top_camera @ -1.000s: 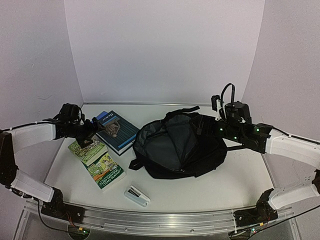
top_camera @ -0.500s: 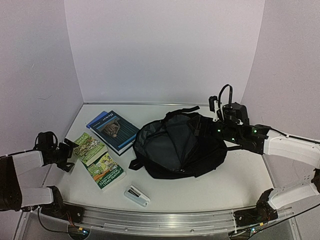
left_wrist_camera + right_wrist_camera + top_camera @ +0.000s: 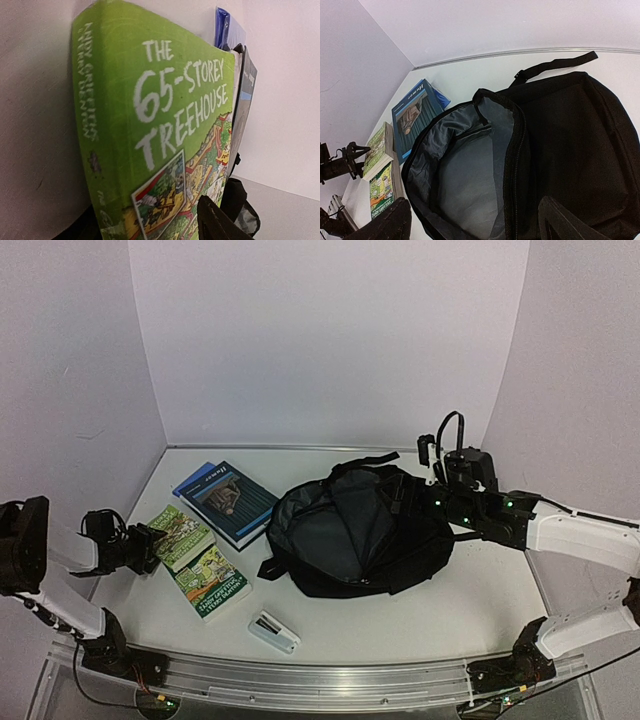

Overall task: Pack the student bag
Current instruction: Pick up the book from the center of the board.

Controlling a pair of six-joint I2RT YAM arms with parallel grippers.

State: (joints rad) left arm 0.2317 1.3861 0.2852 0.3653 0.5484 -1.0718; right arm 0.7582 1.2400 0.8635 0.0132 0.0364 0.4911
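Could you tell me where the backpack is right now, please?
In the top view, the backpack lies open at mid-table, immediately right of the blue book.

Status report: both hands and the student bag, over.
Left hand open beside green book. Right hand open over student bag. Bag unzipped, looks empty. Opening unobstructed.

You'll find the student bag [image 3: 415, 540] just right of centre in the top view: a big, soft black backpack lying flat, its zipper undone and its mouth gaping toward the left, showing grey lining (one strap trails toward the upper edge).
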